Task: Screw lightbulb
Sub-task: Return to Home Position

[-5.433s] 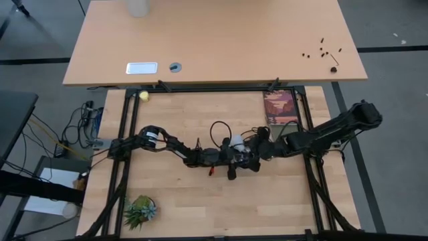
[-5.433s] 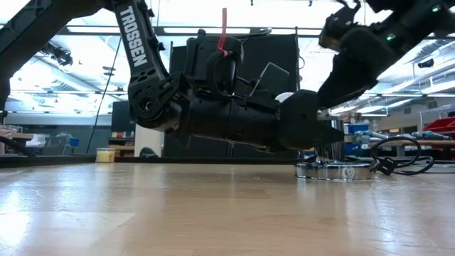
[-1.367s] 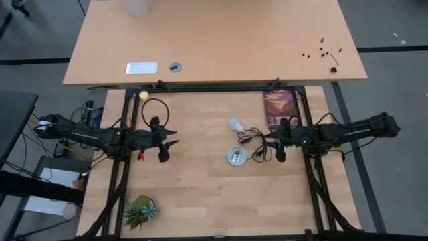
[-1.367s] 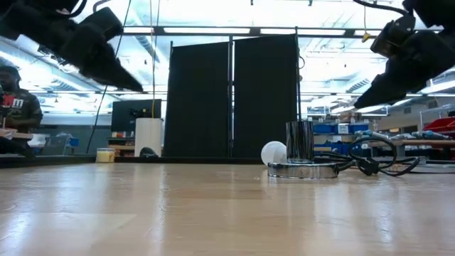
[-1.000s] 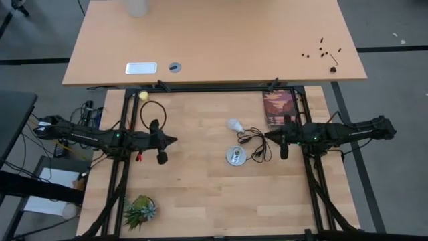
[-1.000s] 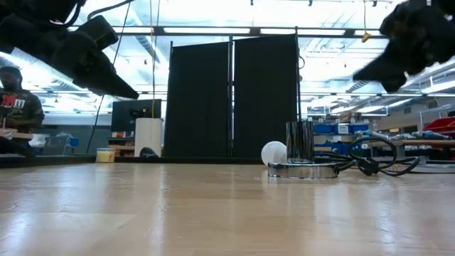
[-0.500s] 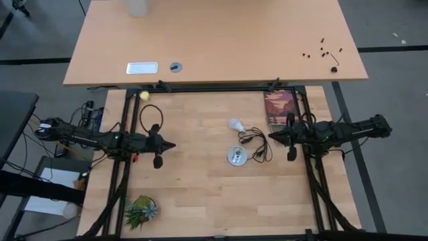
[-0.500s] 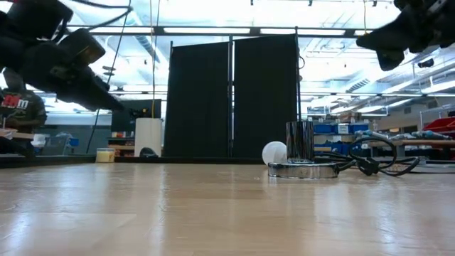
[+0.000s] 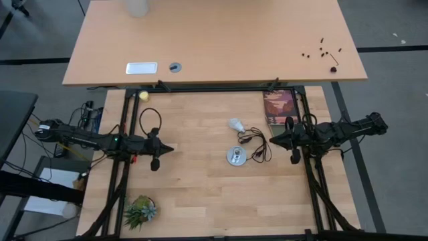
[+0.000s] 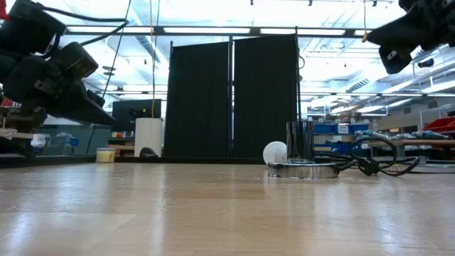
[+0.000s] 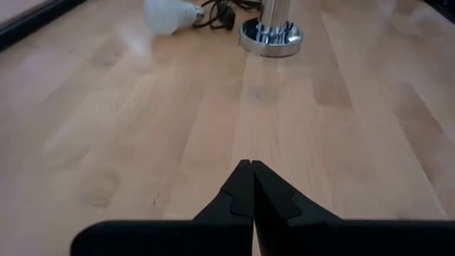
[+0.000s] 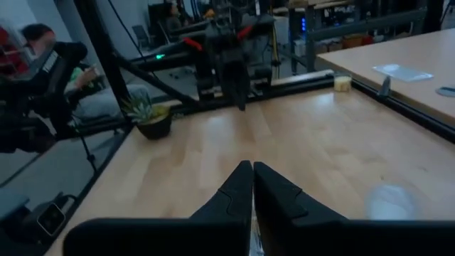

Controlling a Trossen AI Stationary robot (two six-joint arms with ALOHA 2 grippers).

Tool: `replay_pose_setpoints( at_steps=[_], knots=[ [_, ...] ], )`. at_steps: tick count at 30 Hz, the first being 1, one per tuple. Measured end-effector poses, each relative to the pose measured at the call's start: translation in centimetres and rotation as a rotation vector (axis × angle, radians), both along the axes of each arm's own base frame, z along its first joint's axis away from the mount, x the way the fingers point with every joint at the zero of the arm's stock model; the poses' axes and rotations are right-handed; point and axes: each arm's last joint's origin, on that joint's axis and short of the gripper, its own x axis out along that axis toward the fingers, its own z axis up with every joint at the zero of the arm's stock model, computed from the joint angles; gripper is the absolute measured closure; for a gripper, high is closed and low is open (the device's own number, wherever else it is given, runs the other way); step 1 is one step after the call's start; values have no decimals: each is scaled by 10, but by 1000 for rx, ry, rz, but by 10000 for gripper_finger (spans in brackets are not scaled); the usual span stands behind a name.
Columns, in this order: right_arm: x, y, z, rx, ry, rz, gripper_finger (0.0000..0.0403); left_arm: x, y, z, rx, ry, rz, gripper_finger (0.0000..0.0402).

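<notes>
Left fingers, right fingers closed; lightbulb lies flat, base toward cord

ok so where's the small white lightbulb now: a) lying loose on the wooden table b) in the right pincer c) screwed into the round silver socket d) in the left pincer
a: the small white lightbulb lies on the light wooden table, apart from the round silver lamp socket, and the left pincer and right pincer are both shut on nothing.

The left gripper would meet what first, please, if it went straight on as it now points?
Likely the silver lamp, just beside the line of the left gripper; depth and height are unclear.
</notes>
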Motion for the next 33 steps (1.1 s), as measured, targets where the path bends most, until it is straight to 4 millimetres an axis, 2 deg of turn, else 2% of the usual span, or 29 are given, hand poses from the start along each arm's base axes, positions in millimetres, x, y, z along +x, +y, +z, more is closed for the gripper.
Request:
replay_pose_setpoints(
  at_steps=[7, 16, 22, 27, 29, 33],
  knots=[
    [3, 1, 0, -1, 2, -1, 382, -1, 0, -6, -19, -2, 13, 398],
    [5, 1, 0, -1, 2, -1, 380, -3, 4, -8, 30, 16, 128, 397],
    [0, 0, 5, 14, -55, -2, 382, -4, 7, -7, 11, -7, 249, 397],
    [-6, -2, 8, 28, -105, -2, 380, -4, 7, -7, 15, -7, 249, 397],
    [-6, -2, 4, 35, -133, -5, 381, -3, 7, -7, 13, -13, 249, 397],
    [-2, -1, -21, 49, -187, -5, 382, -2, 7, -4, -1, -49, 251, 396]
  ],
)
